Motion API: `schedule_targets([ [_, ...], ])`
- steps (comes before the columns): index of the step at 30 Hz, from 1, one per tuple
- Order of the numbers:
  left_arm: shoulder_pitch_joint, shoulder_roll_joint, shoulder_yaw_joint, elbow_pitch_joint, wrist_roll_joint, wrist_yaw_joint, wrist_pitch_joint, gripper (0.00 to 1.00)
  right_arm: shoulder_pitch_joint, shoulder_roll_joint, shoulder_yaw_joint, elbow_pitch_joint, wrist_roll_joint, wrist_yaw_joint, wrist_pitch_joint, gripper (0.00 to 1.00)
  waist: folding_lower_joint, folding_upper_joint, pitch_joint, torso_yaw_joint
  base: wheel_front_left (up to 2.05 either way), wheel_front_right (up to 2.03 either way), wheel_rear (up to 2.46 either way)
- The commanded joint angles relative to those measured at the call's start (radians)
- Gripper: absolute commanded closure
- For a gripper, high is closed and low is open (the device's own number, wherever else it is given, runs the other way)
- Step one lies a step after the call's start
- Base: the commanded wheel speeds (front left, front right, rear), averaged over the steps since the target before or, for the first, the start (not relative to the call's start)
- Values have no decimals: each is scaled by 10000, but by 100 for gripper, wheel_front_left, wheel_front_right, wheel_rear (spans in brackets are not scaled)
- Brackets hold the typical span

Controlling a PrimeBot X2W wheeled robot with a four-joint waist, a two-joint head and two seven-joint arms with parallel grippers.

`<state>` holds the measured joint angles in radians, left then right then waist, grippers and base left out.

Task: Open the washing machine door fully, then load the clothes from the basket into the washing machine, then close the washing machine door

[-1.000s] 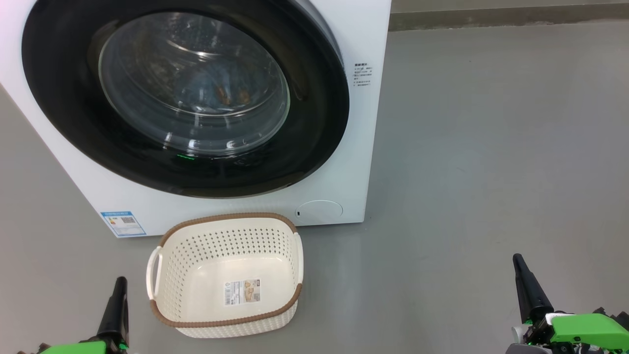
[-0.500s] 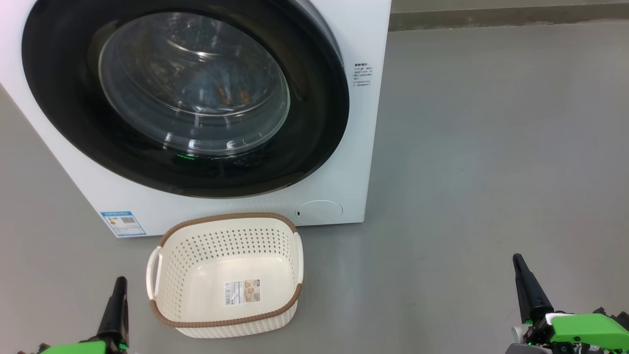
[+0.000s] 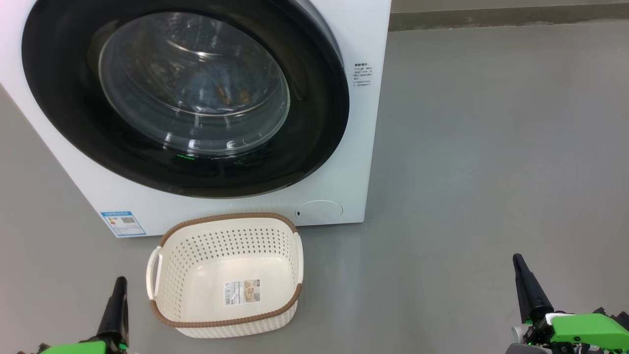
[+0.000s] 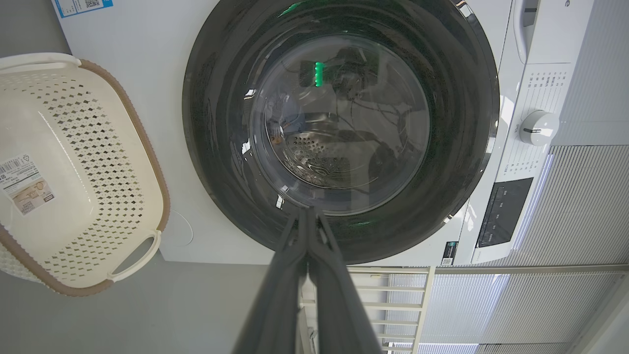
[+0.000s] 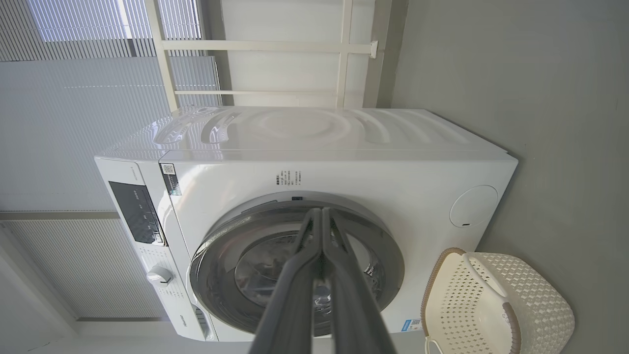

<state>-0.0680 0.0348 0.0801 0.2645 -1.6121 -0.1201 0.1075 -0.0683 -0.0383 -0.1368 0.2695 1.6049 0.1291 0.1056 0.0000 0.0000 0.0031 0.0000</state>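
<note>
Washing machine door [image 3: 191, 88] sits flush against the washing machine [image 3: 354, 147], black rim seated all round, so it reads as closed. The clothes [image 3: 226, 93] show through the glass as a blue patch with orange specks, low in the drum. Detail is too dim to say more.

The basket [image 3: 226, 216] is on the floor just in front of the machine, below the door. It is upright and empty apart from a label on its bottom, with its long axis running side to side and a handle at each end.

Left gripper [image 3: 119, 282] is raised at about door height, well above the basket, not touching it, with the door ahead and up-view. It is the nearer arm to both. Right gripper [image 3: 517, 260] is well apart to the right over bare floor.

In the wrist views both grippers have their fingers pressed together, tips meeting, nothing between them and touching nothing: left [image 4: 307, 216], right [image 5: 322, 214].

Judgement: all three steps look done, so no reach toward the door or the basket seems needed.
</note>
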Motion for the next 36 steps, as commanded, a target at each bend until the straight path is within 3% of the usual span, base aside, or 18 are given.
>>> schedule_targets([
  [1, -400, 158, 343, -195, 41, -106, 62, 100, -396, -120, 233, -248, 40, 16, 75, 100, 0, 0, 0, 0, 0, 0, 0],
  [36, -401, 156, 346, -195, 43, -106, 64, 100, -396, -120, 233, -248, 40, 16, 74, 100, 0, 0, 0, 0, 0, 0, 0],
])
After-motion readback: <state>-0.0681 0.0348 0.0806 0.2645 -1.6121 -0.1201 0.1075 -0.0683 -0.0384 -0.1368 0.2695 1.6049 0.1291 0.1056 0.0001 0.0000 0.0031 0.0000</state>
